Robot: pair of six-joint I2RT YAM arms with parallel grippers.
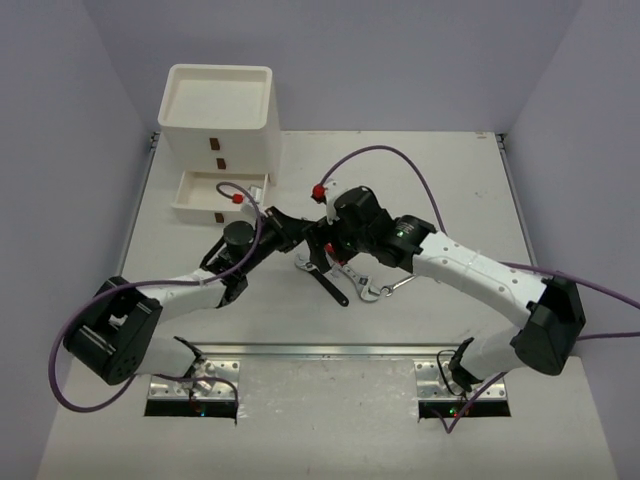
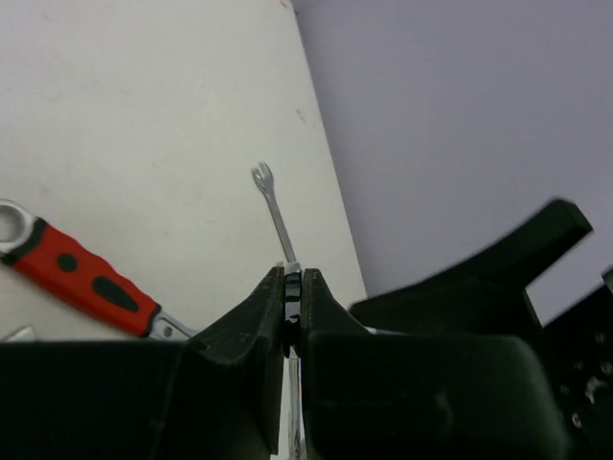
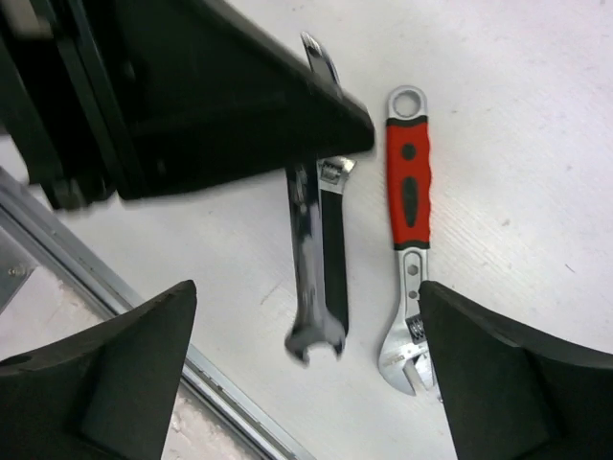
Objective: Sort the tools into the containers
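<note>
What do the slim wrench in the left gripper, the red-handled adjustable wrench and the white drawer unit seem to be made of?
Slim wrench: polished metal, likely chromed steel; it mirrors light and dark streaks.
Red-handled adjustable wrench: silvery metal head, grip seemingly matte red plastic or rubber with black inlays.
White drawer unit: probably plastic; even matte white, rounded moulded rim.

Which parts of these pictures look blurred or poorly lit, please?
Right wrist view: the silver combination wrench is smeared, most at its lower open end, while the red-handled adjustable wrench is crisp. Left wrist view: the left end effector is dark, almost featureless. Top view: even light, soft shadows.
</note>
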